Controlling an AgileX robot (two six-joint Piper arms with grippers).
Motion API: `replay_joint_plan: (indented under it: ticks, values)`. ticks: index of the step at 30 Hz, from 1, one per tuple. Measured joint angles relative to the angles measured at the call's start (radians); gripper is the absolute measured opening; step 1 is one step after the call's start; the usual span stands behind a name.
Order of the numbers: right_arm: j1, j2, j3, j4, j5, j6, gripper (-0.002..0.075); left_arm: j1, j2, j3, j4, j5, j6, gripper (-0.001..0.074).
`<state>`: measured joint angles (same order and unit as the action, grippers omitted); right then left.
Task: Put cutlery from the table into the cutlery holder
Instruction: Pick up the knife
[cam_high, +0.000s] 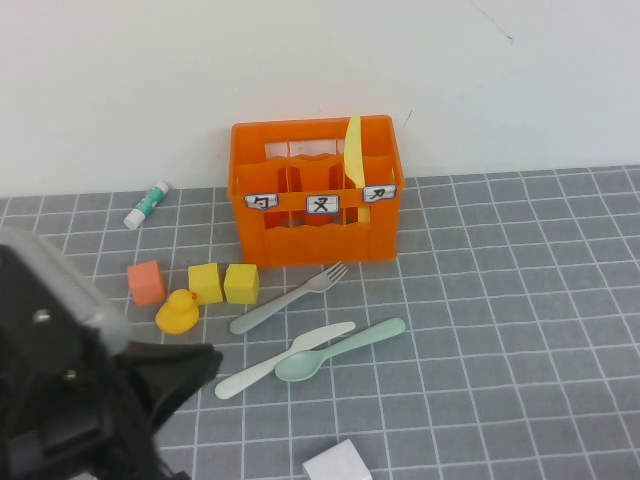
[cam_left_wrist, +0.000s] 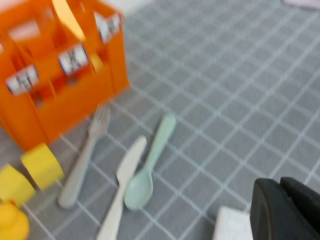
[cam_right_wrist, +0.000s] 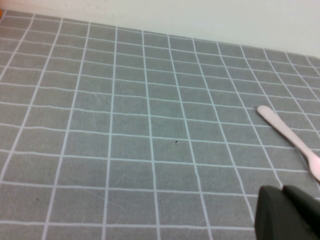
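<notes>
The orange cutlery holder (cam_high: 300, 240) stands at the back of the table; it also shows in the left wrist view (cam_left_wrist: 60, 107). A yellow knife (cam_high: 353, 155) stands upright in its right compartment. In front of it on the table lie a grey-green fork (cam_high: 290, 298), a white knife (cam_high: 283, 358) and a mint-green spoon (cam_high: 340, 349). My left gripper (cam_high: 200, 362) is shut and empty, low at the front left, apart from the cutlery (cam_left_wrist: 281, 210). My right gripper (cam_right_wrist: 287, 212) is shut and empty over bare tiles; it is out of the high view.
An orange cube (cam_high: 146, 282), two yellow cubes (cam_high: 222, 283) and a yellow duck (cam_high: 177, 312) sit left of the fork. A glue stick (cam_high: 147, 204) lies at the back left. A white box (cam_high: 338, 463) sits at the front edge. A pale utensil-like piece (cam_right_wrist: 290, 137) lies near my right gripper.
</notes>
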<state>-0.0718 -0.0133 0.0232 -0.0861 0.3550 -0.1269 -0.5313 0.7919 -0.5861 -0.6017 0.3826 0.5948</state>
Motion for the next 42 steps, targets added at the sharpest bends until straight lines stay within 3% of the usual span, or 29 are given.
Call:
replay_joint_plan:
  ticks: [15, 28, 38, 42]
  values:
    - [0.0, 0.0, 0.0, 0.0, 0.0, 0.0, -0.0003, 0.0, -0.18, 0.0, 0.091, -0.009, -0.005, 0.0]
    - [0.0, 0.0, 0.0, 0.0, 0.0, 0.0, -0.0003, 0.0, -0.18, 0.002, 0.212, 0.12, -0.265, 0.0]
    - [0.0, 0.0, 0.0, 0.0, 0.0, 0.0, -0.0003, 0.0, -0.087, 0.004, 0.098, -0.046, -0.253, 0.0]
    - [0.0, 0.0, 0.0, 0.0, 0.0, 0.0, -0.0003, 0.0, 0.042, -0.037, 0.12, 0.003, -0.156, 0.0]
